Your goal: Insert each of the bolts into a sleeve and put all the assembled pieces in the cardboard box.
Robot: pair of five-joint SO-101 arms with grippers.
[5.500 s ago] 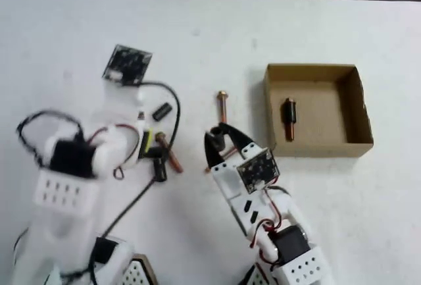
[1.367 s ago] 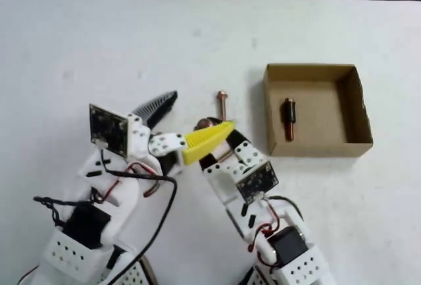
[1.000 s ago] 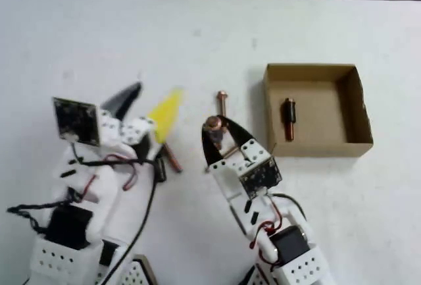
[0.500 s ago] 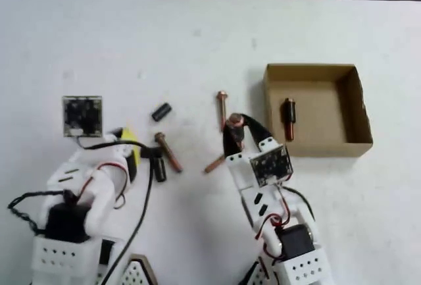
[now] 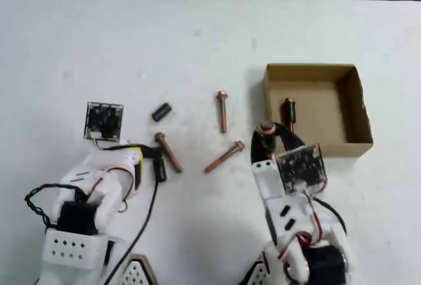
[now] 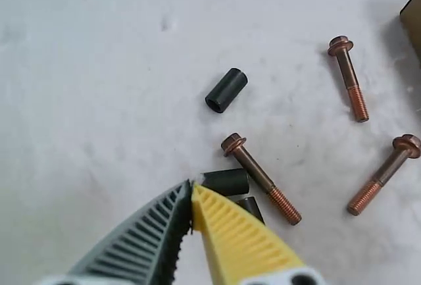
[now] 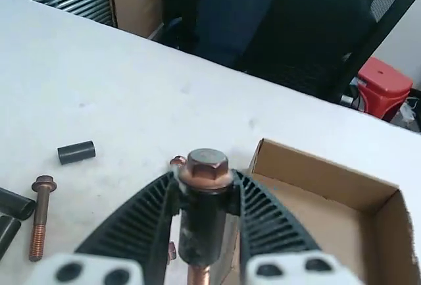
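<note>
Right gripper [image 5: 270, 135] has shifted right, now just beside the box [image 5: 314, 70] at its left wall; left gripper [image 6: 191, 189] has pulled back. Box sits on the table [image 5: 197, 35] with one assembled piece [image 5: 289, 119] inside. Right gripper pinches a sleeved bolt [image 7: 206, 166], upright. Left gripper is pressed together, tips beside two sleeves [image 6: 225, 181]. Three loose bolts [image 5: 222, 110] and a lone sleeve [image 5: 161, 111] lie on the table.

Bolts [image 5: 222, 110] and sleeves [image 5: 161, 111] lie left of the cardboard box [image 5: 310, 69], one assembly [image 5: 289, 110] inside.
</note>
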